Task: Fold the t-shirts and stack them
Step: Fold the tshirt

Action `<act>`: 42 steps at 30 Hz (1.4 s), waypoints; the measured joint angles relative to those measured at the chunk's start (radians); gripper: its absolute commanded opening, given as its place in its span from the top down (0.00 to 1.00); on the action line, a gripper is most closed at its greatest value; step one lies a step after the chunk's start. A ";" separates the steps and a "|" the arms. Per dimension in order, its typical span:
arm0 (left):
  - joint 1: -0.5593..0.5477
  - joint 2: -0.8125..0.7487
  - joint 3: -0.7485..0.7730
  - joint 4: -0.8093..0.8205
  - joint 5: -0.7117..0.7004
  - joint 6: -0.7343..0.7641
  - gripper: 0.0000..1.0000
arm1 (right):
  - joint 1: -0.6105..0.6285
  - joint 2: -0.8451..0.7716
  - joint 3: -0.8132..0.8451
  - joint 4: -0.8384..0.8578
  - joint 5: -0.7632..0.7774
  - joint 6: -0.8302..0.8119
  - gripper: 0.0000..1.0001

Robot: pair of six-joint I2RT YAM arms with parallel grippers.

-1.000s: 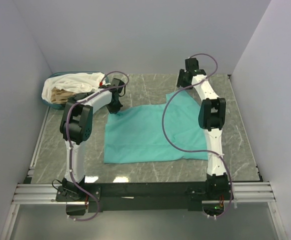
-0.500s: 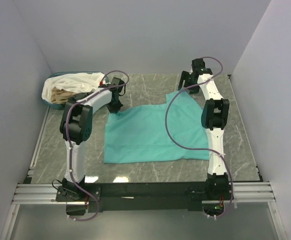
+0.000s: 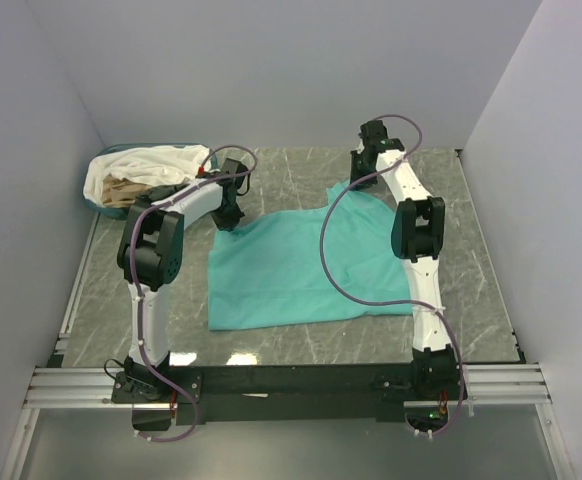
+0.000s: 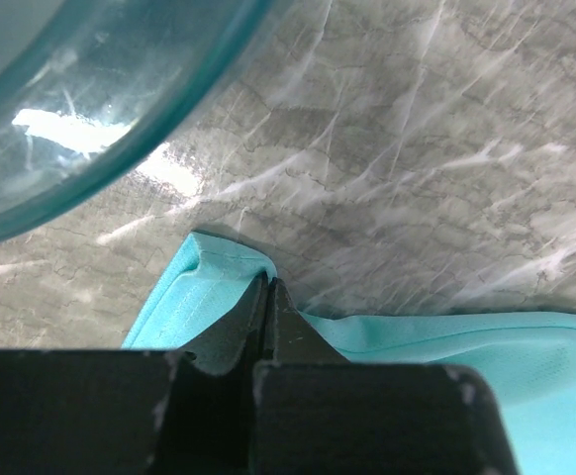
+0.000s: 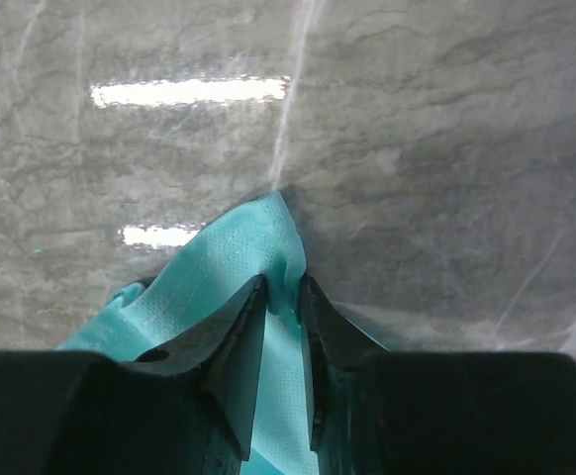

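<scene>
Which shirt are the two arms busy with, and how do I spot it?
On the grey marble table, the teal t-shirt lies spread out in the middle, its far corners pinched by the left gripper and right gripper. Unlike the white and beige shirts heaped in the basket at the far left, it is plain blue-green and lies alone.

The teal t-shirt is soft, matt cloth; the grey marbled table glossy; the basket shiny, translucent plastic.
</scene>
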 measured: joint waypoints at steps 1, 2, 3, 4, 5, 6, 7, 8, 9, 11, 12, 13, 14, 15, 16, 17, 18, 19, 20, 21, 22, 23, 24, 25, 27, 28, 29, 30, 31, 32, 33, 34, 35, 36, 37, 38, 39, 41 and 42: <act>0.000 0.000 0.000 0.000 0.000 0.000 0.99 | 0.000 0.000 0.000 0.000 0.003 0.003 0.76; 0.000 0.000 0.000 0.000 0.000 0.000 0.99 | -0.001 0.000 0.000 0.000 0.010 0.003 0.78; 0.000 0.000 0.000 0.000 0.000 0.000 0.99 | -0.002 0.000 0.000 0.001 0.016 0.006 0.85; 0.000 0.000 0.000 0.000 -0.001 0.000 0.99 | -0.003 0.000 -0.001 0.004 0.023 0.006 0.88; 0.000 0.000 0.000 0.000 -0.003 0.000 0.99 | -0.003 -0.005 -0.010 0.012 0.031 0.011 0.96; 0.000 0.000 0.000 0.000 -0.004 0.000 0.99 | -0.005 -0.012 -0.025 0.023 0.037 0.011 1.00; 0.000 0.000 0.000 0.000 -0.004 0.000 0.99 | -0.005 -0.019 -0.040 0.035 0.043 0.013 1.00; 0.000 -0.001 0.000 0.000 -0.005 -0.001 0.99 | -0.006 -0.028 -0.056 0.050 0.048 0.014 1.00; 0.000 -0.002 0.000 -0.001 -0.006 -0.001 0.99 | -0.006 -0.037 -0.075 0.066 0.053 0.014 1.00; 0.000 -0.008 0.000 -0.001 -0.012 -0.002 0.99 | -0.006 -0.061 -0.119 0.102 0.066 0.002 1.00; 0.000 -0.011 0.000 -0.001 -0.014 -0.002 0.99 | -0.006 -0.075 -0.146 0.122 0.071 -0.006 1.00; 0.000 -0.016 0.000 0.000 -0.016 -0.003 0.99 | -0.006 -0.092 -0.175 0.143 0.077 -0.014 1.00; 0.000 -0.021 0.000 0.000 -0.019 -0.003 0.99 | -0.006 -0.112 -0.203 0.159 0.084 -0.023 1.00; 0.000 -0.027 0.000 0.000 -0.019 -0.003 0.99 | -0.006 -0.139 -0.243 0.184 0.090 -0.032 1.00; 0.000 -0.032 0.000 0.002 -0.020 -0.003 0.99 | -0.006 -0.167 -0.278 0.201 0.097 -0.042 1.00; 0.000 -0.036 0.000 0.003 -0.020 -0.003 0.99 | -0.006 -0.195 -0.311 0.222 0.103 -0.054 1.00; 0.000 -0.040 0.000 0.005 -0.021 -0.003 0.99 | -0.006 -0.222 -0.340 0.242 0.107 -0.063 1.00; 0.000 -0.043 0.000 0.006 -0.022 -0.004 0.99 | -0.006 -0.243 -0.359 0.255 0.111 -0.071 1.00; 0.000 -0.045 0.000 0.006 -0.025 -0.004 0.99 | -0.006 -0.269 -0.381 0.275 0.114 -0.082 1.00; 0.000 -0.047 0.000 0.006 -0.029 -0.004 0.99 | -0.006 -0.294 -0.402 0.293 0.114 -0.090 1.00; 0.000 -0.047 0.000 0.006 -0.033 -0.004 0.99 | -0.006 -0.316 -0.417 0.305 0.113 -0.100 1.00; 0.000 -0.048 0.000 0.006 -0.038 -0.005 0.99 | -0.006 -0.337 -0.428 0.318 0.113 -0.109 1.00; 0.000 -0.049 0.000 0.005 -0.042 -0.007 0.99 | -0.006 -0.355 -0.441 0.334 0.108 -0.117 1.00; 0.000 -0.052 -0.002 0.006 -0.047 -0.008 0.99 | -0.006 -0.369 -0.455 0.348 0.104 -0.122 1.00; -0.001 -0.068 -0.010 0.003 -0.060 -0.012 0.99 | -0.006 -0.408 -0.506 0.380 0.097 -0.133 1.00; -0.002 -0.078 -0.013 0.003 -0.067 -0.017 0.99 | -0.006 -0.428 -0.536 0.394 0.094 -0.136 1.00; -0.005 -0.089 -0.016 0.001 -0.073 -0.020 0.99 | -0.006 -0.448 -0.566 0.407 0.092 -0.138 1.00; -0.007 -0.100 -0.018 0.000 -0.080 -0.026 0.99 | -0.006 -0.468 -0.601 0.420 0.089 -0.140 1.00; -0.011 -0.112 -0.021 0.000 -0.087 -0.027 0.99 | -0.006 -0.490 -0.634 0.430 0.088 -0.140 1.00; -0.018 -0.129 -0.026 0.002 -0.092 -0.028 0.99 | -0.006 -0.509 -0.667 0.439 0.087 -0.140 1.00; -0.024 -0.141 -0.030 0.003 -0.094 -0.029 0.99 | -0.006 -0.526 -0.694 0.445 0.085 -0.140 1.00; -0.029 -0.152 -0.035 0.005 -0.096 -0.030 0.99 | -0.006 -0.541 -0.713 0.452 0.084 -0.140 1.00; -0.037 -0.163 -0.041 0.006 -0.098 -0.032 0.99 | -0.006 -0.560 -0.739 0.457 0.082 -0.140 1.00; -0.045 -0.172 -0.047 0.006 -0.100 -0.034 0.99 | -0.006 -0.584 -0.774 0.469 0.079 -0.139 1.00; -0.050 -0.177 -0.053 0.007 -0.102 -0.035 0.99 | -0.006 -0.610 -0.806 0.478 0.076 -0.139 1.00; -0.057 -0.182 -0.063 0.009 -0.104 -0.037 0.99 | -0.006 -0.634 -0.838 0.492 0.074 -0.138 1.00; -0.063 -0.184 -0.073 0.010 -0.106 -0.039 0.99 | -0.006 -0.661 -0.874 0.500 0.072 -0.137 1.00; -0.074 -0.193 -0.101 0.011 -0.108 -0.049 0.99 | -0.005 -0.716 -0.945 0.524 0.065 -0.131 1.00; -0.079 -0.200 -0.120 0.014 -0.108 -0.053 0.99 | -0.005 -0.741 -0.979 0.532 0.062 -0.126 1.00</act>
